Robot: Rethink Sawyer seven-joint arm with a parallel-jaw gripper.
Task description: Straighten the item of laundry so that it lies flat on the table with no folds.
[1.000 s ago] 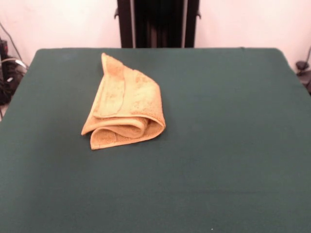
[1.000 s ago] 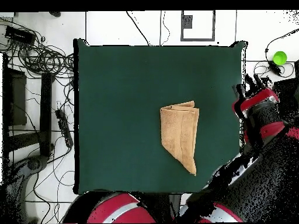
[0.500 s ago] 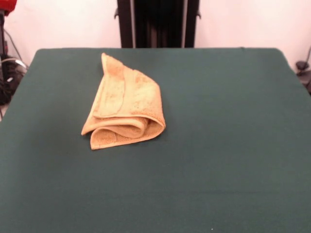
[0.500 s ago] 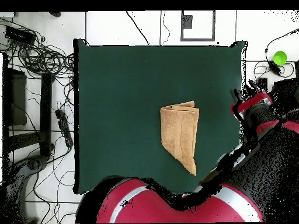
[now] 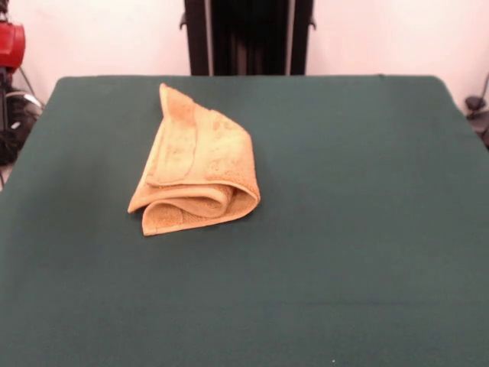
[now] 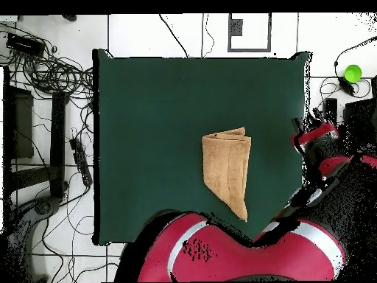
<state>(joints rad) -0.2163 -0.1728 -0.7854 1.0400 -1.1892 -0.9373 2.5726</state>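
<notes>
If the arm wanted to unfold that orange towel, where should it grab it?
Probably the loose top layer at the towel's rolled, open end, which faces the camera in the front view. The layers gape there, so one can be pinched alone, coming from above. The far end tapers to a flat point, offering little to catch.

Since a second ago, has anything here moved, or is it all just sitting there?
Only the red arm moved: in the overhead view its bulk has swung further over the table's bottom edge, and in the front view a red part of it has come in at the top left. Nothing was gripped or let go. The folded orange towel lies just as it did, untouched.
</notes>
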